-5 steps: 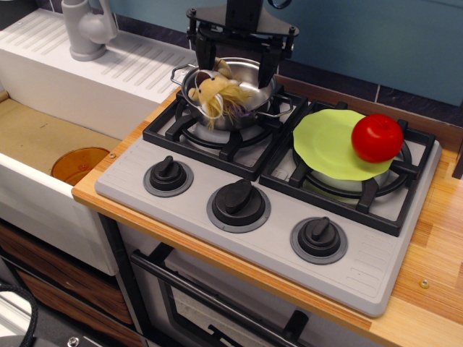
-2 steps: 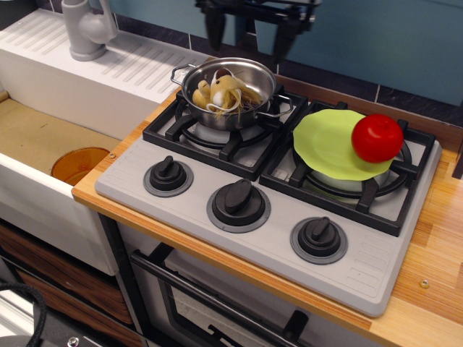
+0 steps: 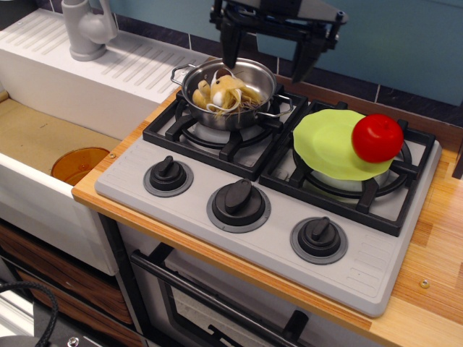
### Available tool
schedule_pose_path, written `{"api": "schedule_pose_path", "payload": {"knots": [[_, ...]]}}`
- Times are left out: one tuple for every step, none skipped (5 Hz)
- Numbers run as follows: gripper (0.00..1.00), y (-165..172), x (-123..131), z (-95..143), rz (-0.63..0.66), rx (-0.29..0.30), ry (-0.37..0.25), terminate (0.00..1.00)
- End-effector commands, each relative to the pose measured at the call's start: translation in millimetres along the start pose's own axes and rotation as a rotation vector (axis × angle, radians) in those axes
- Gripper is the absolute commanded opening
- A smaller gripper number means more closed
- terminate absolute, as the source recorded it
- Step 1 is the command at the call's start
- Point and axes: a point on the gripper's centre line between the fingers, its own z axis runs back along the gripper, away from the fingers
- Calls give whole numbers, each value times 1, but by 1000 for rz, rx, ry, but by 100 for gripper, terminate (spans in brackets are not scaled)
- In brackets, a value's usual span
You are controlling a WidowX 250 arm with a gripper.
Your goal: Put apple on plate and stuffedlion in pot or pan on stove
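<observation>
The tan stuffedlion [image 3: 221, 92] lies inside the shiny steel pot [image 3: 249, 74], which stands on the back-left burner of the grey stove [image 3: 275, 238]. The red apple [image 3: 377, 137] rests on the right part of the lime-green plate [image 3: 325, 144], which sits on the back-right burner. My gripper [image 3: 266, 58] hangs above the pot's back-right rim with its two black fingers spread wide and nothing between them. It touches neither the lion nor the pot.
A white sink unit with a grey tap [image 3: 87, 29] stands to the left. An orange-brown translucent disc [image 3: 78, 165] lies in the sink basin. Three black knobs [image 3: 237, 203] line the stove front. A wooden counter [image 3: 434, 275] runs to the right.
The gripper let go of the lion into the pot and rose above it. Since 0.4 s ago it has shifted slightly right and lower. Apple and plate have not moved.
</observation>
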Motion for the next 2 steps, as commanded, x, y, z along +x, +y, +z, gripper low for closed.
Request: {"api": "schedule_pose_path", "payload": {"knots": [[100,-12,-14,14,57,-69,-96,0],[100,-3,-9,-5,53,-107,-83,100]]}}
